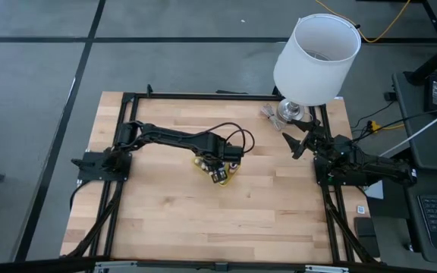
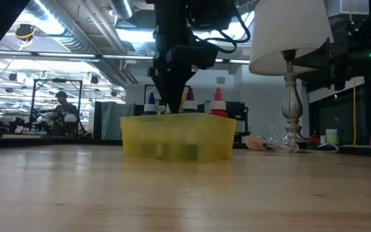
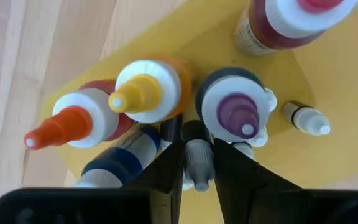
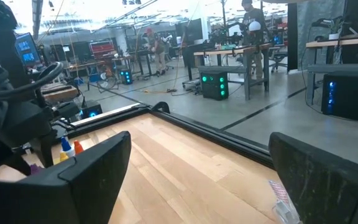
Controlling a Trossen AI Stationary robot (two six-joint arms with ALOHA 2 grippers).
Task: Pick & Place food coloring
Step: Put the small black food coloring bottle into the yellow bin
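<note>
You're mid-place: left gripper point(image 3: 198, 163) is pinched on a small white-capped dropper bottle point(image 3: 198, 163) inside the yellow tray point(image 2: 178, 136); next, lower it into the tray and release it; right gripper point(image 1: 297, 140) waits wide open, empty.

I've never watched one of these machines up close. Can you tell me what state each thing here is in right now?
Left gripper: down in the yellow tray, shut on a small whitish dropper bottle.
Right gripper: open, empty, waiting at the table's right edge.
Yellow tray: flat on the table, holding bottles.
Purple-capped bottle: upright, capped.
Orange-capped bottle: upright, capped.
Lamp: upright at the far right corner.
</note>
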